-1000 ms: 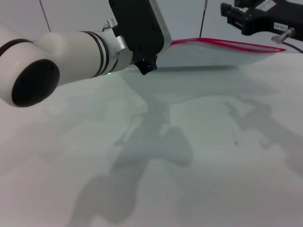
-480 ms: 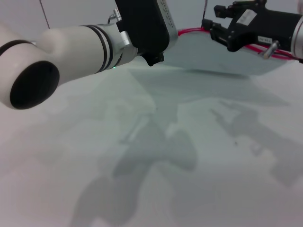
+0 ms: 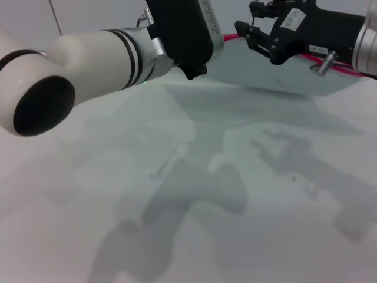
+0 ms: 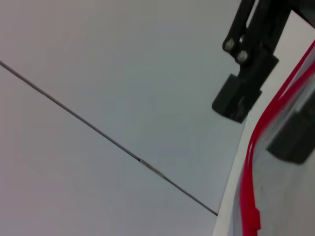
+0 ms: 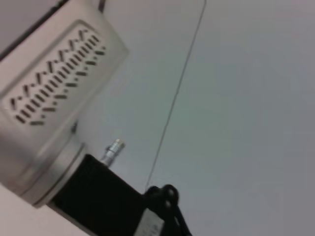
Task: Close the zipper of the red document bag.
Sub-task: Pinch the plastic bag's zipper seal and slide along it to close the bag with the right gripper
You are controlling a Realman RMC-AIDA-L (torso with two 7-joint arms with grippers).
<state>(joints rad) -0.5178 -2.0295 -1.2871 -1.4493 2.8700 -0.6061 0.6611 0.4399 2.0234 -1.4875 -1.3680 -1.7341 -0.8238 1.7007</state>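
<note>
The red document bag [image 3: 265, 73], a pale translucent pouch, hangs tilted above the table. Its left end runs behind my left gripper [image 3: 197, 59], which is shut on it. The zipper [image 3: 228, 36] is the red strip along the bag's upper edge. It shows again in the left wrist view as the zipper [image 4: 251, 162]. My right gripper [image 3: 259, 44] is open at that edge, a short way right of the left gripper. In the left wrist view the right gripper [image 4: 268, 118] has one finger [image 4: 241, 96] on each side of the red strip, with a gap between them.
The white table [image 3: 177, 206] spreads below the bag, crossed by the arms' shadows. A pale wall with a thin dark seam [image 4: 98, 130] stands behind. The left arm's vented wrist housing [image 5: 49, 108] fills part of the right wrist view.
The right gripper has moved left onto the bag's red edge. The left gripper has risen slightly, and the bag has lifted with it.
</note>
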